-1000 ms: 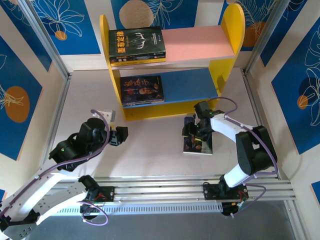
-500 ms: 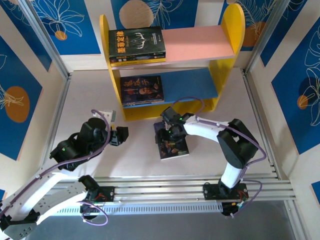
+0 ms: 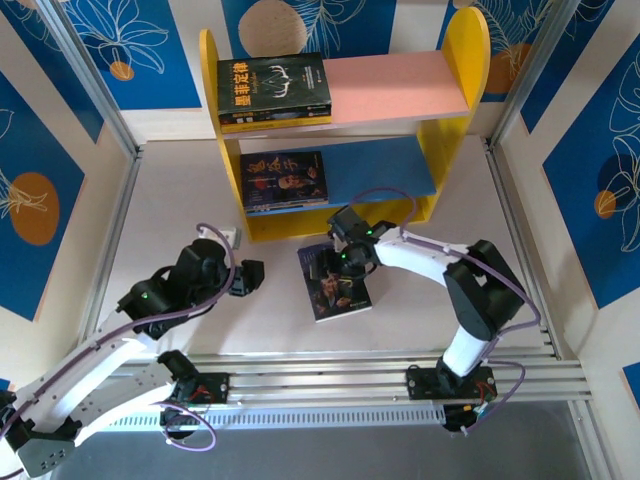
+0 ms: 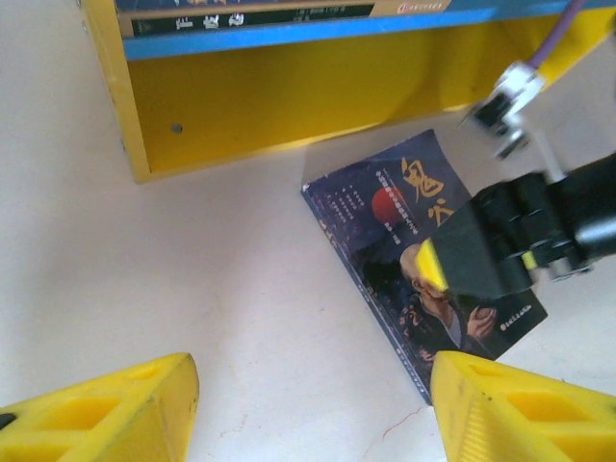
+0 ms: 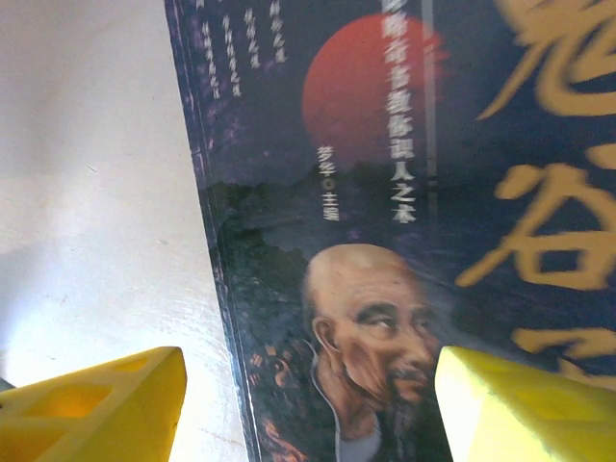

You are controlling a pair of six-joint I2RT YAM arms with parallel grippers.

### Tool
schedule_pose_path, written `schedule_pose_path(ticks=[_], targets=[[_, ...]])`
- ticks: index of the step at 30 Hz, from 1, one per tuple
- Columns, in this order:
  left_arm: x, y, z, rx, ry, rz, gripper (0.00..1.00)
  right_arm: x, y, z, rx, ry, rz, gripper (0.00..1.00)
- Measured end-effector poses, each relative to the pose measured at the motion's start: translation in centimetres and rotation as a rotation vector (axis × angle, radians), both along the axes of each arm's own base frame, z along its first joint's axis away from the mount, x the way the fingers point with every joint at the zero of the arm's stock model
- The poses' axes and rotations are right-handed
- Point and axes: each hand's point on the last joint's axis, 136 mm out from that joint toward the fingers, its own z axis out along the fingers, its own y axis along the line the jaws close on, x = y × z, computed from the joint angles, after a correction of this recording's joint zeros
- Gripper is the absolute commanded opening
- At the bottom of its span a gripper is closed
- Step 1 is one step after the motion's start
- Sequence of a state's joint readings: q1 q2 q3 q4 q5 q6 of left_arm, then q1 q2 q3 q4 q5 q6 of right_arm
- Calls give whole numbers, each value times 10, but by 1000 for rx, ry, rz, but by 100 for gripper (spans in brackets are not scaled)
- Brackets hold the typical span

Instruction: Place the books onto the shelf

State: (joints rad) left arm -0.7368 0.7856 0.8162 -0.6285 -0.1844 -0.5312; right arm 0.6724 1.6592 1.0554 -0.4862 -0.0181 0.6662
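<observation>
Right pincer [image 3: 345, 268] spread over book [image 4: 385, 217]; overhead view adds shelf [image 3: 465, 45], two stacks of shelved books [image 3: 273, 90].

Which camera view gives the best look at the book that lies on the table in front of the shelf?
The left wrist view: the book is large there, nearly whole, with its edges visible. In the top view the book is small, partly under the right gripper. The right wrist view crops its cover closely.

Bright, even light.
Soft shadow under shelf [image 4: 289, 96]; blurred close-up of book [image 5: 385, 289]; washed-out glare on table [image 5: 87, 144].
</observation>
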Motion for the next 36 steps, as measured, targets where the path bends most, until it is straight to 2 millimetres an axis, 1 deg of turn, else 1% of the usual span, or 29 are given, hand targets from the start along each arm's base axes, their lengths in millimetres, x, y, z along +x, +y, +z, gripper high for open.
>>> schedule_pose_path(ticks=[3,7,10,12,18,21,25,32,36], targets=[[0,-1,-7,-7,19,6,65,8,-18,12,17,-36,-32,70],[-2,-4,-21,-23,51,6,66,15,-44,17,18,-65,-78,70],[-4,-8,-34,-40,81,6,66,15,-63,16,6,-78,-113,70],[-6,-10,-44,-55,104,9,66,11,-75,14,0,-78,-129,71],[-8,-18,-70,-96,169,12,65,5,-98,6,-14,-74,-169,71],[-9,-23,-81,-112,201,13,65,6,-104,3,-19,-73,-178,71],[-8,-30,-93,-129,237,14,64,7,-105,2,-17,-82,-172,70],[-5,-40,-108,-154,277,9,64,11,-98,-5,6,-79,-160,69],[-3,-48,-113,-174,293,1,64,8,-90,-14,7,-66,-136,69]])
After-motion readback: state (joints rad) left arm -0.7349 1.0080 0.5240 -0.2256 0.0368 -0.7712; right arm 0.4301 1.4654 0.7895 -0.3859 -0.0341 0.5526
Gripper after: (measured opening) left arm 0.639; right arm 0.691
